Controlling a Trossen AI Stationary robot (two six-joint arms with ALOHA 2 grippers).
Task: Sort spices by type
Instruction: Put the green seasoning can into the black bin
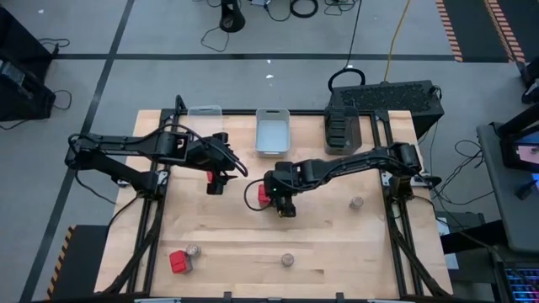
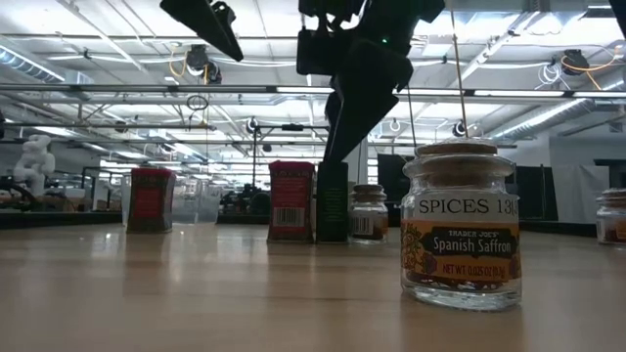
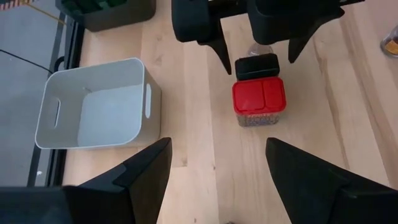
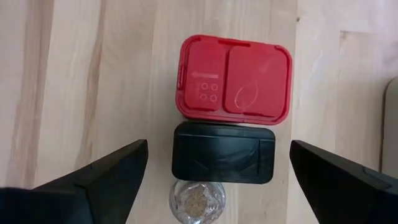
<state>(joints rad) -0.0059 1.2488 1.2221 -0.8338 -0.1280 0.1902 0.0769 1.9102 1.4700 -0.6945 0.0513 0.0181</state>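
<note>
A red-lidded spice box (image 4: 234, 78), a black-lidded spice box (image 4: 224, 152) and a small glass jar (image 4: 197, 202) are shown touching in a row near the tabletop (image 1: 328, 244) centre. The boxes are judged light, rigid and smooth-sided, best taken across the narrow flanks below the lid; the jar is breakable. The right tool (image 4: 219, 180) hangs directly above, spread wide and empty. The left tool (image 3: 214, 177), at nine o'clock, is likewise parted and empty.

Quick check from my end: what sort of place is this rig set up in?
Likely a robotics lab or workshop: open ceiling with strip lights, cables across a taped floor, and a wooden table on a metal frame.
</note>
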